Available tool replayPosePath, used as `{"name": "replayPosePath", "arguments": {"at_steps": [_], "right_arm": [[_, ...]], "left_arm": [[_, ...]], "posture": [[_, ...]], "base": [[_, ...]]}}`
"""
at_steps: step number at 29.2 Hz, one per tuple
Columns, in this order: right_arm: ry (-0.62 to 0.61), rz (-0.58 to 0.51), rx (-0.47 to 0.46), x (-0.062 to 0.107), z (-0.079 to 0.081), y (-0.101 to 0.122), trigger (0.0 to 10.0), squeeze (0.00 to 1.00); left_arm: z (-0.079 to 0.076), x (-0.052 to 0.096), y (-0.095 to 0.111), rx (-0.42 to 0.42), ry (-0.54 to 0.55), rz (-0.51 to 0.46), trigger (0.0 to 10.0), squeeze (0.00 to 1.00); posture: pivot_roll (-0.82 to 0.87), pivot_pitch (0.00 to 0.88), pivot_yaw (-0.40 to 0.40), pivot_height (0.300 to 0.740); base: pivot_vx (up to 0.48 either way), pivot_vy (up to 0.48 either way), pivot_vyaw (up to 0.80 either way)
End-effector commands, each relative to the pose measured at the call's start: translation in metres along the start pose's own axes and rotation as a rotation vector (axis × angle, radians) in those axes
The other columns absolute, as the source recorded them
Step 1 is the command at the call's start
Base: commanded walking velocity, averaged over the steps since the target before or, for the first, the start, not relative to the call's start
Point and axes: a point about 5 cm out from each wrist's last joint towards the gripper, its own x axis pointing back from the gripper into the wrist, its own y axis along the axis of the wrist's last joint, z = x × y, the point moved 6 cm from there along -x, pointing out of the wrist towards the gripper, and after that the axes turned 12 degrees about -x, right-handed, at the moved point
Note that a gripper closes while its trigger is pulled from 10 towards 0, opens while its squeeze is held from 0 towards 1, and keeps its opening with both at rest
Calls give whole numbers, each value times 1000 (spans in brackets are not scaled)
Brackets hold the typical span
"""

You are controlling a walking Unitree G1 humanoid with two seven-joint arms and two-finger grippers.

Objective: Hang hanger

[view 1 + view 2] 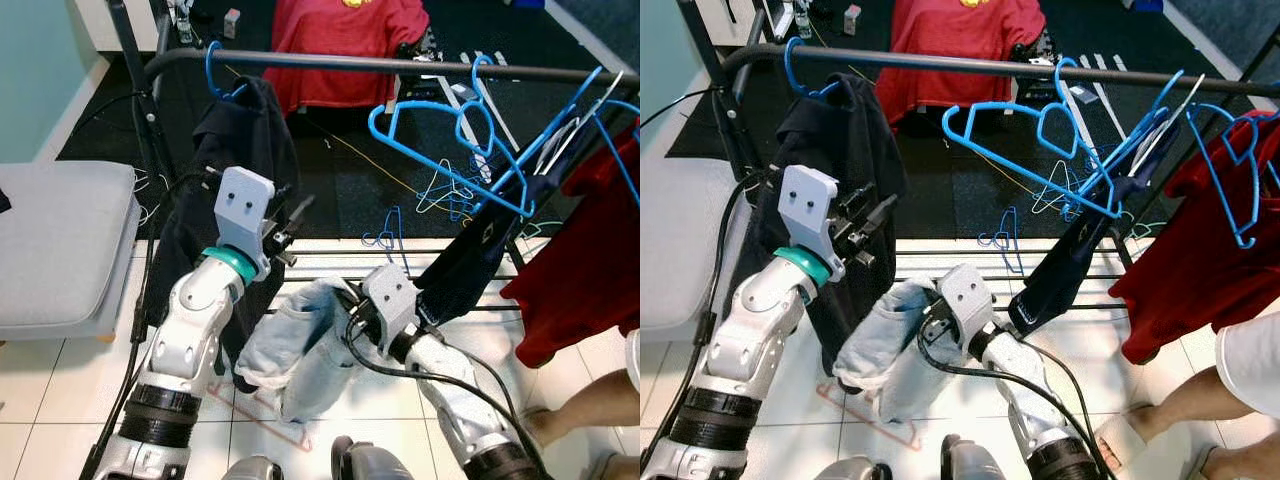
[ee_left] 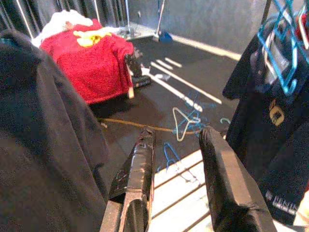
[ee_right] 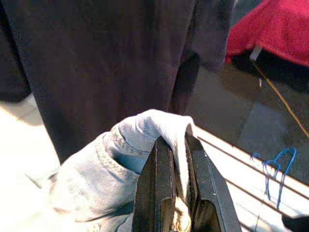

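Right gripper (image 3: 176, 145), jaws clamped on pale denim garment (image 1: 300, 335), low before the rail (image 1: 400, 65); left gripper (image 2: 178, 159), jaws apart, empty, beside the black shirt (image 1: 240, 150); bare blue hanger (image 1: 450, 150) dangles tilted from the rail, long bar slanting down rightward, hook up; several more blue hangers crowd beside it, count unclear.

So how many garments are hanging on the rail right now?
3: a black one at the robot's left, a navy one mid-rail, a red one at the right. More may hang beyond view.
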Motion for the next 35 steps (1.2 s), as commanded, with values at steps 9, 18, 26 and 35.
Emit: {"name": "replayPosePath", "arguments": {"at_steps": [9,18,26,35], "right_arm": [[-152,166,-73,26,-18,-64,10000,0],[-251,203,-134,35,-38,-79,10000,0],[-266,176,-124,29,-40,-74,10000,0],[-261,157,-125,26,-35,-75,10000,0]], "left_arm": [[-2,36,-93,-57,70,297,10000,0],[-18,35,-88,-37,45,283,10000,0],[-15,27,-81,-46,42,251,10000,0],[-11,24,-77,-58,55,228,10000,0]], "posture": [[-31,53,-1,740],[-37,51,3,740],[-43,48,13,740],[-40,53,18,740]], "base": [[0,0,0],[0,0,0],[0,0,0],[0,0,0]]}}
